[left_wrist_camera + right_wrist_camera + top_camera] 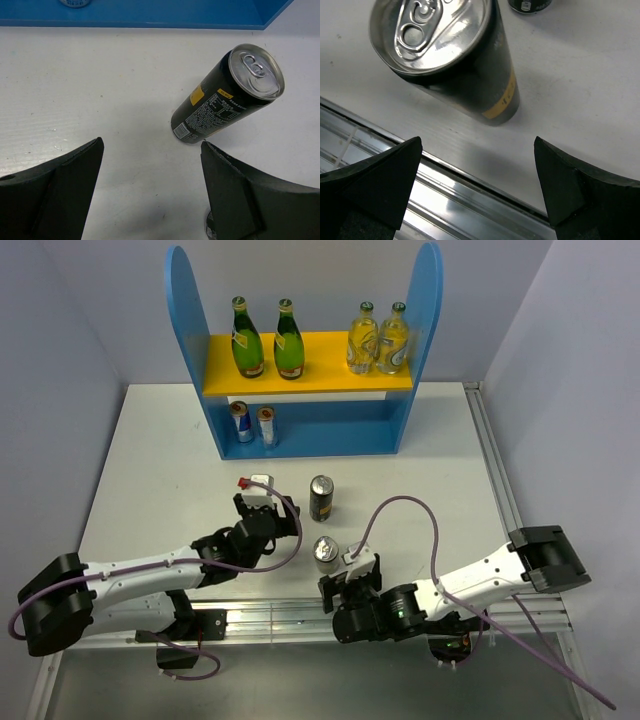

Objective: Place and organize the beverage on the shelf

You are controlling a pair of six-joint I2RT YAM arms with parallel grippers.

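The shelf (305,378) stands at the back of the table. Its yellow board carries two green bottles (247,340) on the left and two pale bottles (380,338) on the right. Two silver-blue cans (252,423) stand on the lower tier. Two black-gold cans stand upright on the table: the far can (321,498) (225,95) and the near can (326,554) (455,60). My left gripper (267,508) (150,142) is open, left of the far can and apart from it. My right gripper (345,585) (477,142) is open, just short of the near can, holding nothing.
An aluminium rail (445,200) runs along the table's near edge under my right gripper. The shelf's blue base (150,12) lies ahead of my left gripper. Grey walls close in the table on both sides.
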